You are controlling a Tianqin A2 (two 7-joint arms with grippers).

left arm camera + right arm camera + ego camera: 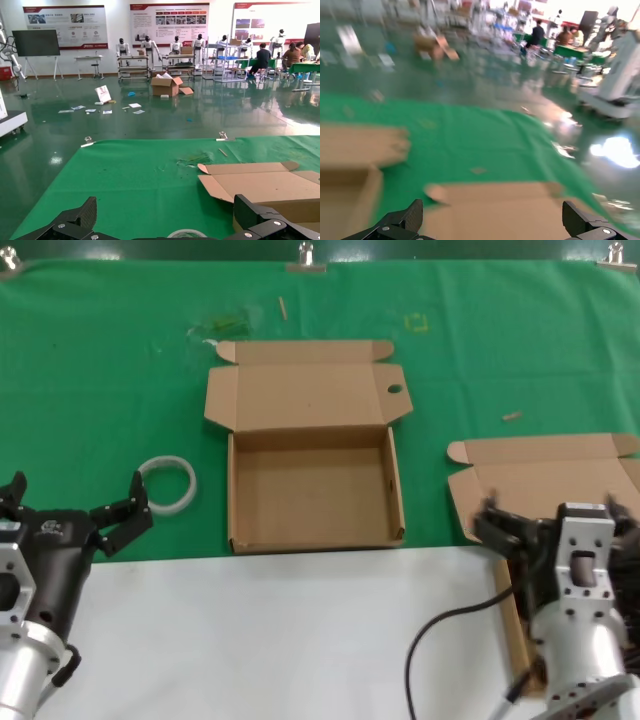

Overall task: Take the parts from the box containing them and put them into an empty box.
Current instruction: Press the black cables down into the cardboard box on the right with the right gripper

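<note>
The empty box (315, 490) lies open mid-table, its raised lid showing a small round hole (394, 390); nothing is inside it. The box containing the parts (545, 475) is at the right with a plain lid laid back. My right gripper (560, 525) hangs over that box, open and holding nothing. It covers the inside, so the parts are hidden. In the right wrist view the open right gripper (493, 212) faces the plain lid (490, 200). My left gripper (75, 502) waits open at the left table edge, empty in its own view (167, 212).
A white ring (168, 483) lies on the green cloth (110, 390) just beyond the left gripper, also seen as a white ring (187, 233) between the left fingers. White table surface (260, 640) runs along the front. Small scraps (511, 416) dot the cloth.
</note>
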